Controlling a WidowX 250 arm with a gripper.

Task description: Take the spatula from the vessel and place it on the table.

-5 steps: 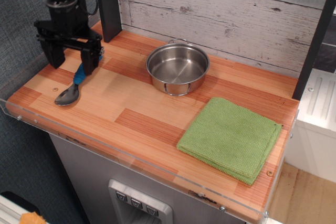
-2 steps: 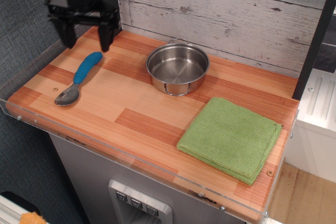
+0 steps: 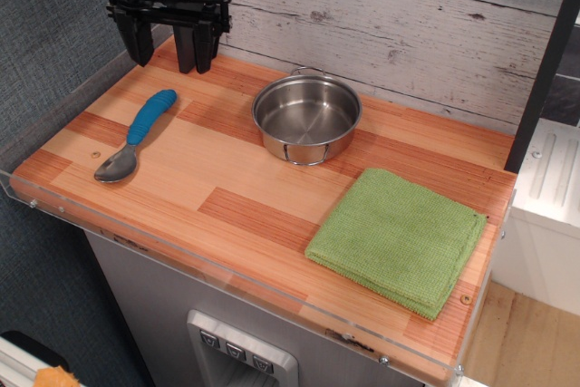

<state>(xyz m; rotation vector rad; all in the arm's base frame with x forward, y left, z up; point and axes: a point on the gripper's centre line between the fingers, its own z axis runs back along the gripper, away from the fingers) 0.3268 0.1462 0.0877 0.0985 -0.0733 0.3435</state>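
Observation:
The spatula lies flat on the wooden table near its left end, blue handle pointing to the back, shiny metal head toward the front left corner. The vessel, a small steel pot with loop handles, stands empty at the back middle of the table. My gripper is open and empty, raised above the back left part of the table, up and behind the spatula's handle and to the left of the vessel.
A folded green cloth lies on the right front part of the table. A clear plastic edge runs along the front and right sides. A whitewashed plank wall stands behind, with dark posts at left and right.
My gripper has let go of the spatula, risen off it and moved back and to the right. The spatula stays lying on the table.

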